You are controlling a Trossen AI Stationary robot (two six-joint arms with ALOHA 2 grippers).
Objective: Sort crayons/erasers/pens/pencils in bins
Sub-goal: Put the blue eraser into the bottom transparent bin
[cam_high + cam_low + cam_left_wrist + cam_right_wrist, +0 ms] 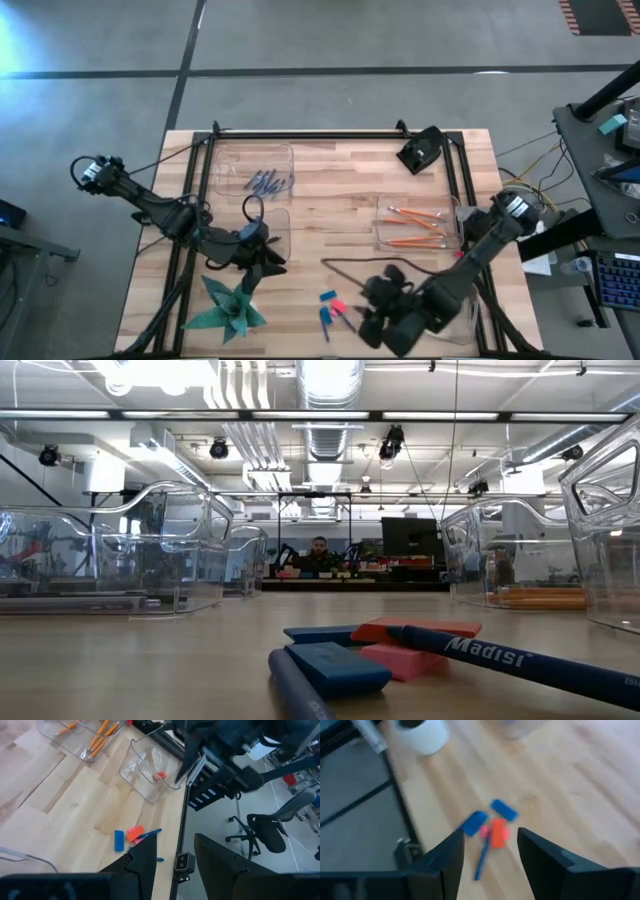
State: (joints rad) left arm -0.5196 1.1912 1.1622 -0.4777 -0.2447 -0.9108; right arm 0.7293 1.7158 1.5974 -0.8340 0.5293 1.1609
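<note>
Hovering over the front edge of the pale wooden butcher-block bench point(330, 215), the right pincer point(487, 852) has its two dark fingers parted with nothing between them, looking down on the loose cluster below. That cluster holds the small chunky blue and pink-red erasers point(331, 300) with a thin blue pen point(520, 660) lying across them; they sit unsorted near the front edge. Spread looks wide enough to straddle one block, so a descent seems likely. Long thin orange pencils point(415, 228) already lie together in one of the shallow clear plastic bins point(452, 212); short blue sticks point(266, 183) fill another at the back. The left pincer point(170, 862) waits near a green paper star point(228, 308), fingers apart and empty.
</note>
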